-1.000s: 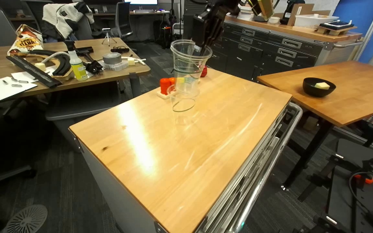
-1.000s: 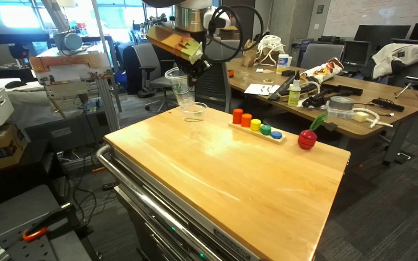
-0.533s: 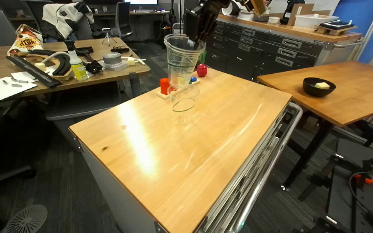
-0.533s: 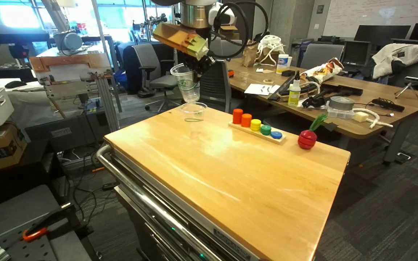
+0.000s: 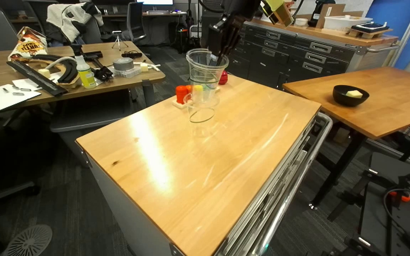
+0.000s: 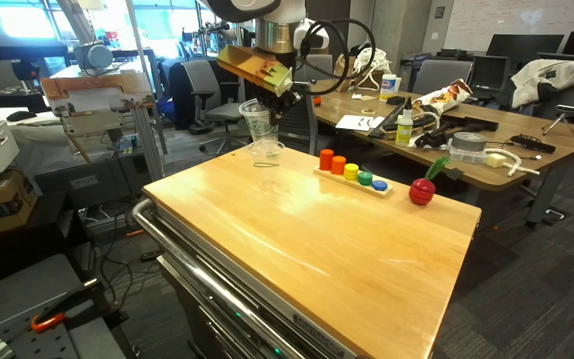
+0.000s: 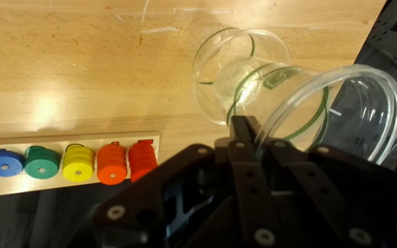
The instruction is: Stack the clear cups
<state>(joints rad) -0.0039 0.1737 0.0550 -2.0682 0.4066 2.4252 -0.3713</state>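
Above the wooden tabletop point(image 5: 205, 167), I have the gripper point(image 7: 255, 139) clamped on the wall of two nested clear cups point(image 7: 305, 100), hanging slightly tilted over the single cup point(image 5: 199, 115) standing on it. Through the clear plastic I can't quite tell whether their base sits inside its rim.

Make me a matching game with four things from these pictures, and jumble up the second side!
Things
1 nested cups
2 lower cup
3 bowl
4 spray bottle

Clues
A black, with a pale chunk inside
B has a yellow label
C pinched by the gripper
D standing on the wooden cart top

Pairs
1-C
2-D
3-A
4-B
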